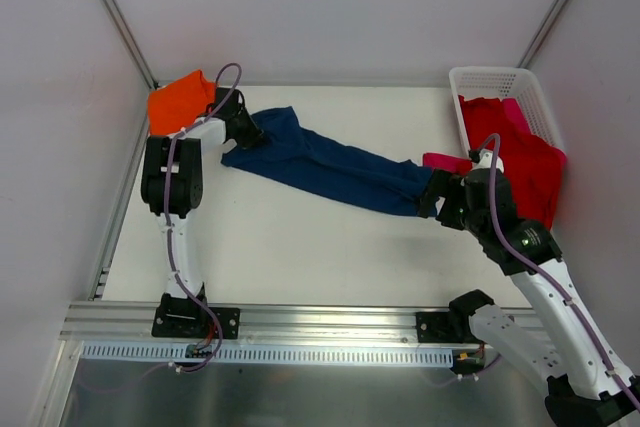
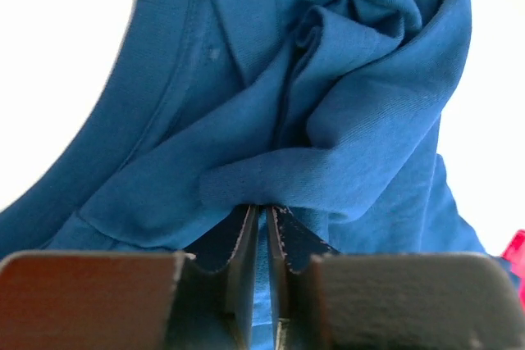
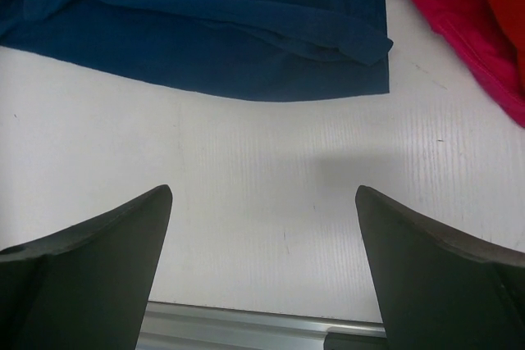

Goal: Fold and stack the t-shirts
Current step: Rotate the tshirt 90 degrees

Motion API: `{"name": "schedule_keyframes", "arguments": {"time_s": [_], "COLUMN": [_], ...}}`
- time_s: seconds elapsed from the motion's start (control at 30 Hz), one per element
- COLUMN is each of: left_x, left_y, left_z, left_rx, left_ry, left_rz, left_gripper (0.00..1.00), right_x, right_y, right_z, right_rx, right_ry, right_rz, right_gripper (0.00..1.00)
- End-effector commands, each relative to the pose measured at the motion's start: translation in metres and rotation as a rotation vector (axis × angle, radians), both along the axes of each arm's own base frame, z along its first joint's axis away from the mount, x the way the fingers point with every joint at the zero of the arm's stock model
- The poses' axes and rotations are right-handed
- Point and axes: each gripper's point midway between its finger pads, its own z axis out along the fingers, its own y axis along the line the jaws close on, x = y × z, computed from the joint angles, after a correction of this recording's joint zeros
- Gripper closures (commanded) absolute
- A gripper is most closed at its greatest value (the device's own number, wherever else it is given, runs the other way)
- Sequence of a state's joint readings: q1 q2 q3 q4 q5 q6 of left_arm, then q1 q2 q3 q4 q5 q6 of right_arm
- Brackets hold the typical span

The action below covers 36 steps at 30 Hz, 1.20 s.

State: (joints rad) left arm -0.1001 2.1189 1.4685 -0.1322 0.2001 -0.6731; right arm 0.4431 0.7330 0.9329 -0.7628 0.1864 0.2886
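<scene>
My left hand (image 2: 261,223) pinches a bunched fold of the navy t-shirt (image 2: 353,120), drawn long across the bench (image 3: 246,178) for folding, while my right hand (image 3: 262,235) gapes empty just short of its hem.

White surface (image 1: 300,247). Navy t-shirt (image 1: 330,167) stretched diagonally across middle. Orange t-shirt (image 1: 178,102) folded at far left corner. White lattice basket (image 1: 490,82) at far right corner; pink t-shirt (image 1: 445,161) just beside it.
</scene>
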Motion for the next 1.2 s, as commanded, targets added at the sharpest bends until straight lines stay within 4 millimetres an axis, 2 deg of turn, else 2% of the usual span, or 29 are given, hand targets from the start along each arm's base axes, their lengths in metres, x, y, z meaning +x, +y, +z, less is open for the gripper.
{"name": "schedule_keyframes", "arguments": {"time_s": [0.0,0.03,0.13,0.2,0.23,0.27,0.3,0.33,0.37,0.4,0.43,0.47,0.5,0.53,0.57,0.63,0.67,0.7,0.73,0.8,0.83,0.87,0.9,0.93,0.97,1.0,1.07,1.1,1.17], "left_x": [0.026,0.045,0.076,0.094,0.116,0.125,0.136,0.159,0.169,0.181,0.193,0.198,0.203,0.205,0.201,0.192,0.180,0.172,0.156,0.135,0.116,0.105,0.093,0.071,0.061,0.051,0.019,0.002,-0.018], "left_y": [-0.019,-0.022,-0.026,-0.029,-0.032,-0.033,-0.034,-0.034,-0.034,-0.033,-0.032,-0.031,-0.032,-0.032,-0.033,-0.035,-0.036,-0.039,-0.041,-0.058,-0.064,-0.070,-0.085,-0.092,-0.099,-0.106,-0.137,-0.161,-0.183], "left_z": [0.010,0.027,0.018,0.020,0.047,0.028,0.031,0.063,0.046,0.055,0.075,0.089,0.127,0.124,0.167,0.202,0.247,0.253,0.295,0.302,0.329,0.333,0.305,0.325,0.324,0.292,0.294,0.270,0.240], "left_rx": [-0.161,-0.172,-0.195,-0.214,-0.226,-0.236,-0.240,-0.236,-0.233,-0.228,-0.235,-0.249,-0.289,-0.306,-0.325,-0.352,-0.369,-0.387,-0.417,-0.449,-0.451,-0.450,-0.447,-0.444,-0.440,-0.433,-0.453,-0.469,-0.481], "left_ry": [-0.032,-0.084,-0.110,-0.137,-0.217,-0.204,-0.230,-0.329,-0.335,-0.388,-0.461,-0.507,-0.625,-0.649,-0.732,-0.830,-0.899,-0.901,-0.966,-0.944,-0.975,-0.974,-0.913,-0.944,-0.961,-0.899,-0.917,-0.861,-0.794], "left_rz": [-0.120,-0.128,-0.128,-0.132,-0.145,-0.146,-0.149,-0.149,-0.144,-0.142,-0.135,-0.134,-0.146,-0.140,-0.153,-0.166,-0.188,-0.195,-0.211,-0.263,-0.293,-0.310,-0.322,-0.341,-0.348,-0.334,-0.392,-0.426,-0.456], "left_gripper": [0.90,0.88,0.83,0.70,0.63,0.56,0.42,0.36,0.24,0.18,0.01,0.01,0.01,0.01,0.01,0.01,0.01,0.01,0.01,0.01,0.01,0.01,0.01,0.01,0.01,0.01,0.01,0.01,0.01], "right_x": [0.000,-0.001,-0.004,-0.006,-0.007,-0.008,-0.009,-0.009,-0.009,-0.008,-0.008,-0.008,-0.008,-0.009,-0.006,-0.003,-0.001,0.000,0.002,0.006,0.012,0.015,0.019,0.025,0.029,0.034,0.040,0.044,0.044], "right_y": [-0.007,-0.008,-0.014,-0.015,-0.015,-0.015,-0.015,-0.014,-0.014,-0.013,-0.011,-0.009,-0.006,-0.006,-0.003,0.001,0.007,0.011,0.016,0.019,0.020,0.020,0.018,0.020,0.020,0.020,0.020,0.025,0.028], "right_z": [0.010,0.008,0.003,-0.003,-0.005,-0.008,-0.012,-0.016,-0.018,-0.022,-0.028,-0.031,-0.038,-0.043,-0.044,-0.051,-0.056,-0.057,-0.057,-0.061,-0.059,-0.059,-0.062,-0.060,-0.061,-0.061,-0.070,-0.069,-0.070], "right_rx": [-0.037,-0.046,-0.073,-0.081,-0.085,-0.085,-0.089,-0.090,-0.088,-0.086,-0.083,-0.074,-0.063,-0.061,-0.047,-0.026,-0.006,0.010,0.027,0.027,0.028,0.021,-0.002,-0.008,-0.022,-0.038,-0.081,-0.080,-0.067], "right_ry": [-0.024,-0.019,-0.013,-0.004,0.000,0.008,0.019,0.029,0.035,0.042,0.055,0.060,0.066,0.081,0.066,0.069,0.076,0.082,0.078,0.086,0.065,0.057,0.059,0.042,0.037,0.036,0.085,0.102,0.115], "right_rz": [-0.004,-0.001,-0.008,-0.004,-0.004,0.000,-0.001,0.002,-0.001,0.000,0.006,0.005,0.010,0.009,0.010,0.011,0.023,0.029,0.045,0.047,0.043,0.039,0.039,0.040,0.042,0.043,0.048,0.061,0.067], "right_gripper": [0.01,0.01,0.00,0.00,0.01,0.01,0.01,0.01,0.01,0.01,0.01,0.01,0.00,0.01,0.01,0.01,0.00,0.01,0.01,0.00,0.00,0.00,0.01,0.01,0.00,0.00,0.01,0.01,0.01]}}
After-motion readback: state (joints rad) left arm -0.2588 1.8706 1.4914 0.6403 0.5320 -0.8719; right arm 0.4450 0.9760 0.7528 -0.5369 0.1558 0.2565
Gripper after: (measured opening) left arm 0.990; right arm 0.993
